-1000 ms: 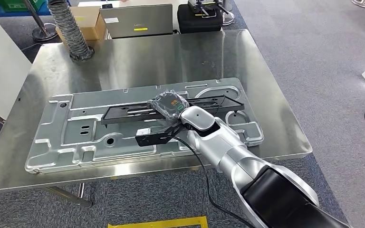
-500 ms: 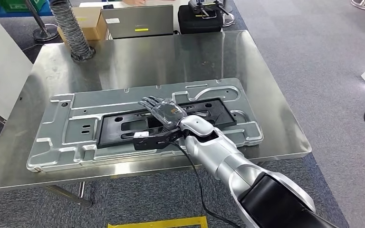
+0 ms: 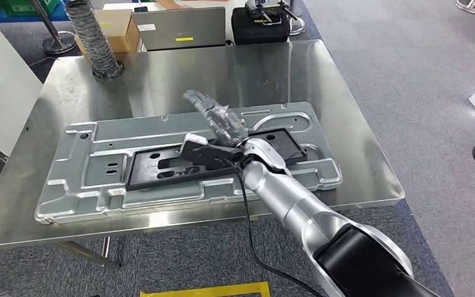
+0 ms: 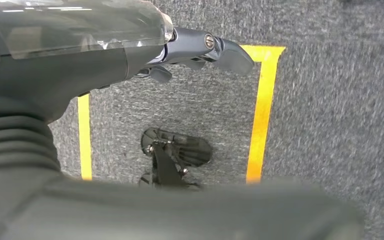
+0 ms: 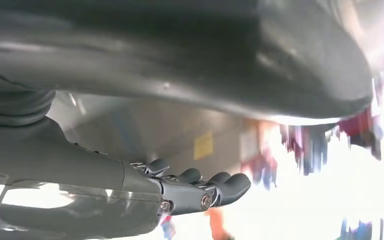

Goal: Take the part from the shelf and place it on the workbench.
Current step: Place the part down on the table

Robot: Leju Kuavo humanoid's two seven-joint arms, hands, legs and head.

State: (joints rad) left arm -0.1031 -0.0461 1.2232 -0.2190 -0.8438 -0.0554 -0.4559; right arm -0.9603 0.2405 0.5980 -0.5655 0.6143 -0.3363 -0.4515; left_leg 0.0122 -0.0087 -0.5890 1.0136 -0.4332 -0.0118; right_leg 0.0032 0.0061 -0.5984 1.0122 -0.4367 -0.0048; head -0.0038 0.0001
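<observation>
1. Head view: the right hand [image 3: 219, 117] is raised above the workbench [image 3: 179, 74], fingers stretched out and apart, holding nothing.
2. The black part [image 3: 161, 168] lies flat on the large stamped metal panel [image 3: 80, 179], which rests on the workbench; the right wrist and forearm cross over the part's middle.
3. A black cable [image 3: 247, 216] runs along the silver right arm [image 3: 290, 198] down past the near edge of the bench.
4. A corrugated grey hose comes down over the bench's back left corner; behind the bench stand a cardboard box [image 3: 116, 28], a grey laptop [image 3: 179, 28] and a black case [image 3: 261, 28].
5. Left wrist view: the left hand [image 4: 190, 47] hangs over grey carpet marked with yellow tape [image 4: 260, 110]; its fingers look loosely extended and hold nothing.
</observation>
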